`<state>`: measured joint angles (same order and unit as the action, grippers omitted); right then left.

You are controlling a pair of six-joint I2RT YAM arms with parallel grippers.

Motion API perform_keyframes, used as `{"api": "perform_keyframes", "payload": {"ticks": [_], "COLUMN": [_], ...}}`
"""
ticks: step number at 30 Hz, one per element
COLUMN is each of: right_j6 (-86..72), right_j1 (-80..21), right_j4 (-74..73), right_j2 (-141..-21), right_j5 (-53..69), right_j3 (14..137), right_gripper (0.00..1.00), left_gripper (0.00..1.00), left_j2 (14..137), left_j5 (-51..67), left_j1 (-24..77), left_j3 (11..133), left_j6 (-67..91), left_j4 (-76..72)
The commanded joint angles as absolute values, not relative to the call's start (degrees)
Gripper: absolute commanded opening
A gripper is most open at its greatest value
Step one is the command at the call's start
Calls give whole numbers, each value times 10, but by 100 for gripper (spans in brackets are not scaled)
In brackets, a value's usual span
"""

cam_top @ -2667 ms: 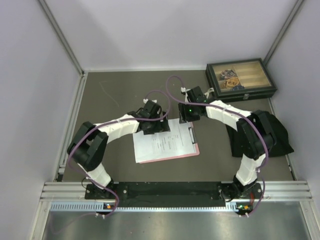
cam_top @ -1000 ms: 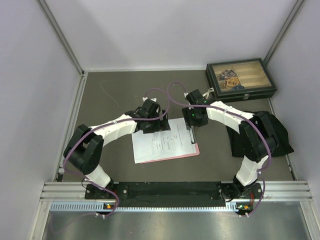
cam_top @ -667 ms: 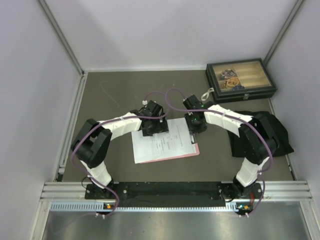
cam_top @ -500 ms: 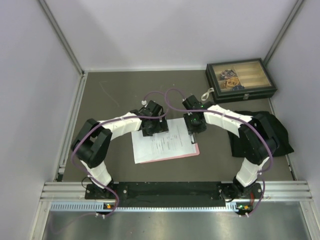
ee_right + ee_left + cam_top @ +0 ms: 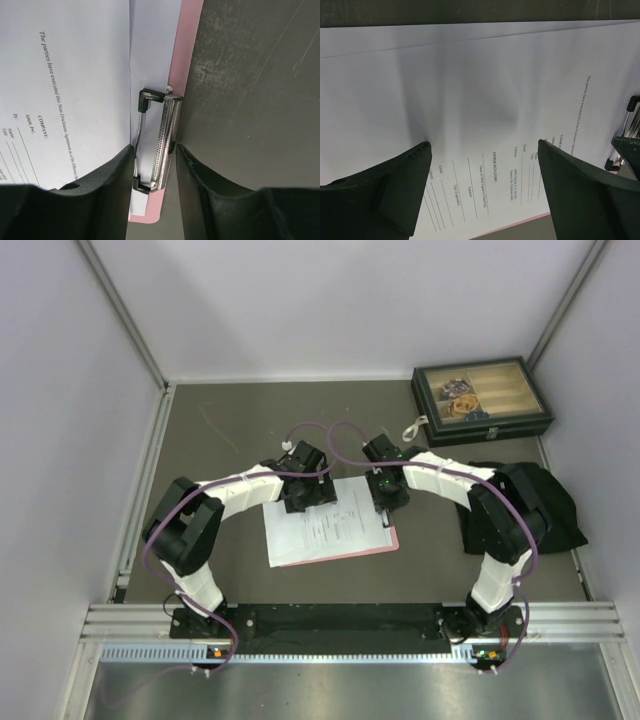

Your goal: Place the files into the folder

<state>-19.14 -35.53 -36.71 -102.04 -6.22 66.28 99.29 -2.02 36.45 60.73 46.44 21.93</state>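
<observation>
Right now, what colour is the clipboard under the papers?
Pink. The clipboard edge shows best in the right wrist view, beside the metal clip.

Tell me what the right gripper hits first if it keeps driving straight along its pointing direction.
The metal clip of the pink clipboard: the right gripper straddles it, fingers against both sides. Straight on, it likely presses the clip onto the board; depth is unclear.

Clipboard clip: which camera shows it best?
Right wrist: the clip sits mid-frame, sharp, between the right gripper fingers. Left wrist catches only its end at the right edge. Top view: the gripper mostly covers it.
</observation>
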Motion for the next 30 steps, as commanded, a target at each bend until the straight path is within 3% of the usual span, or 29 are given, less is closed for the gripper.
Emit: {"api": "perform_keyframes", "payload": {"ticks": [1,4,6,12,17,20,23,30], "right_j6": [-198,-201,-207,-219,-221,-221,-222,-197], "right_j1": [-362,-363,-362,-366,-369,-372,-372,-369], "right_j4": [-349,-346,-342,-323,-324,-324,-327,-252], "right_j2": [-1029,-1036,-1041,-1059,-1078,-1085,-1099,-1057], "right_j5": [-74,-76,-72,-68,-75,-81,-90,-2], "right_j3": [659,658,655,640,639,637,636,604], "right_gripper": [36,24,22,35,35,26,0,0], "left_gripper": [91,91,91,91,91,91,91,93], "left_j2": [1007,1006,1006,1009,1014,1013,1014,1027], "left_j5": [-22,-20,-19,-18,-16,-16,-17,-33], "left_j1": [366,367,366,367,367,367,367,367], "left_j3": [609,609,609,608,606,605,606,616], "left_j6": [470,471,472,474,478,478,476,465], "left_j4": [221,221,220,220,220,217,217,242]}}
